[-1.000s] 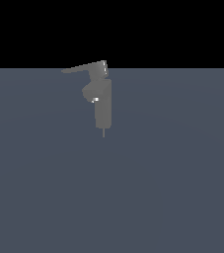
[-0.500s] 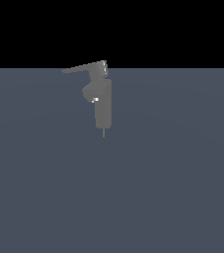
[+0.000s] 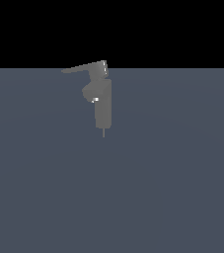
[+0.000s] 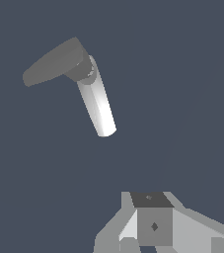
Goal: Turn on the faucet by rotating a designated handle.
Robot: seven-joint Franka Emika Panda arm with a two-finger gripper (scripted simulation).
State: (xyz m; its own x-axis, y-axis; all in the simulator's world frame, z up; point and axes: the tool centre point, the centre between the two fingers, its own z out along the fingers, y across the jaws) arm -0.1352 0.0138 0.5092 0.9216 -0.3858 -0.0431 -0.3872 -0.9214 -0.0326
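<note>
One end effector [image 4: 153, 232] well apart from the handle [image 4: 52, 63], grip state unclear.

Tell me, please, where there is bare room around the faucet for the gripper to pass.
The grey floor lies bare all round the faucet. The one crowded spot is under the handle, which overhangs toward the exterior view's left. The gripper is clear of both.
</note>
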